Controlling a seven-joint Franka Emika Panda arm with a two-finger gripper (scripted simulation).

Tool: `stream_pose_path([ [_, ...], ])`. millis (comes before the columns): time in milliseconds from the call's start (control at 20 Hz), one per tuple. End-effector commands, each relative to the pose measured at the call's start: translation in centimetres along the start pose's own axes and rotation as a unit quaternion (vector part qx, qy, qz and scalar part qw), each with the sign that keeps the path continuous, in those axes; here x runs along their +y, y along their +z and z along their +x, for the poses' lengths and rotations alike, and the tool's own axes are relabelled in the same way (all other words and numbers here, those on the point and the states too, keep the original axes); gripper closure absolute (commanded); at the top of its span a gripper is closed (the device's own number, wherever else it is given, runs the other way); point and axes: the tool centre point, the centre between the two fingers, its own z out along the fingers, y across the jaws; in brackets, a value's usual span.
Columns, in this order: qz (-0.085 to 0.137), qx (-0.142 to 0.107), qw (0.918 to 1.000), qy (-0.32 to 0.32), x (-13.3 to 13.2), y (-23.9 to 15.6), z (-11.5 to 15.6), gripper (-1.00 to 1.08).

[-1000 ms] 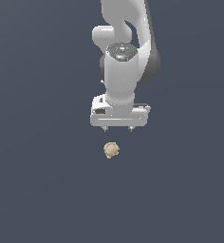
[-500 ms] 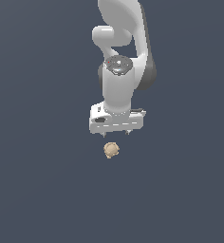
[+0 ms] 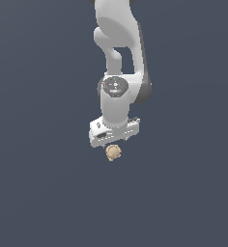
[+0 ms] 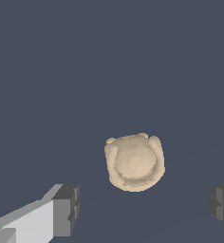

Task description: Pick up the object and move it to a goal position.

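Now fingers spread wide, object still ahead, untouched

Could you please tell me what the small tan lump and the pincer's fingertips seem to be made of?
The lump looks like matte clay or soft plastic: even beige, rounded bumps, no shine; the render leaves it open. The pincer has dark grey, dull, ridged fingertips, suggesting rubber pads, on a smooth white body like painted metal or plastic.
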Motion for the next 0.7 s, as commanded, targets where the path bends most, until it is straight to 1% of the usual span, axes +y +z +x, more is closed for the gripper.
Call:
stream_pose_path([
  [0,0.001,-0.003,0.9997,-0.025,0.2,1.1,-0.1,-0.92],
  [300,0.004,-0.007,0.9979,-0.064,0.6,2.9,-0.4,-0.92],
  [650,0.005,-0.008,0.9967,-0.08,0.7,3.6,-0.5,-0.92],
])
